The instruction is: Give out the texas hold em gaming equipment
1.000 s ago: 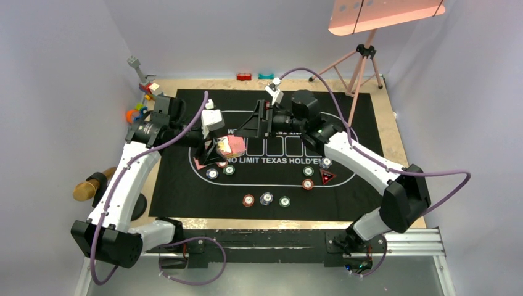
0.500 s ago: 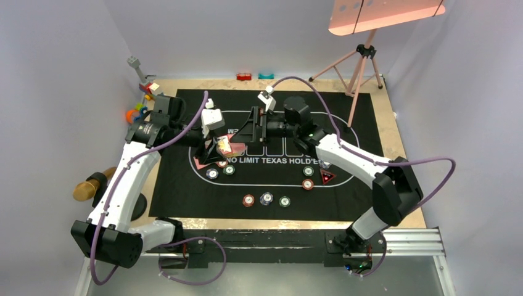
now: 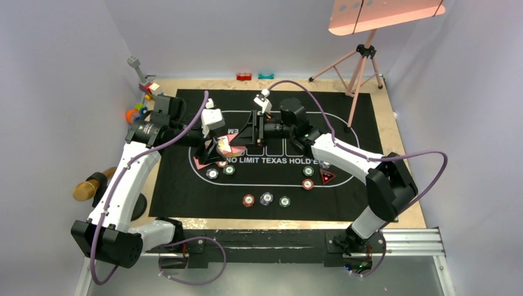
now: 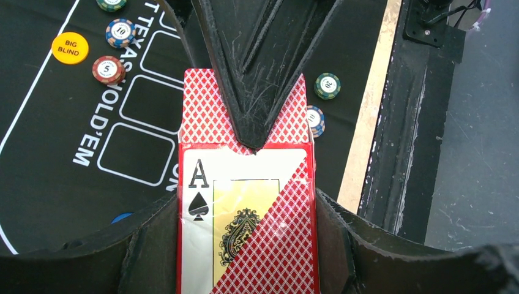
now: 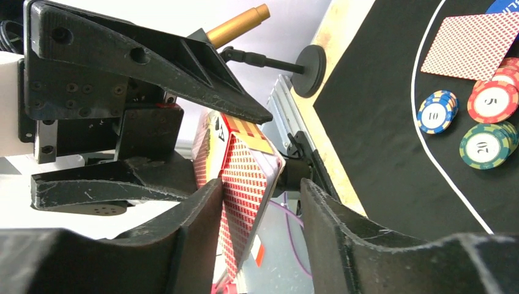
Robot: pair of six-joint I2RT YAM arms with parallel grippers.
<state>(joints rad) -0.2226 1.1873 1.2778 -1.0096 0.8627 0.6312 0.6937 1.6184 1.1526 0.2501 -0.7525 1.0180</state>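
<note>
My left gripper (image 3: 217, 148) is shut on a red-backed card pack (image 3: 224, 145) with an ace of spades on its face (image 4: 248, 233), held above the mat's left side. My right gripper (image 3: 245, 131) is open, its fingers either side of the pack's far end (image 5: 245, 184). A single red-backed card (image 5: 468, 46) lies on the mat. Chips lie in threes: left (image 3: 221, 170), front (image 3: 266, 198), right (image 3: 308, 177). The dark triangle marker (image 3: 327, 177) is at the right. An orange disc (image 4: 70, 48) and a blue disc (image 4: 122, 217) show in the left wrist view.
The black mat (image 3: 370, 123) covers the table. Colourful toy blocks (image 3: 140, 98) sit at the back left, two small blocks (image 3: 254, 76) at the back edge. A pink tripod (image 3: 362, 61) stands back right. A gold cylinder (image 3: 92, 185) lies off the left side.
My right arm has swung left, bringing its open fingers up to and around the card pack. My left gripper and the pack have stayed still.
</note>
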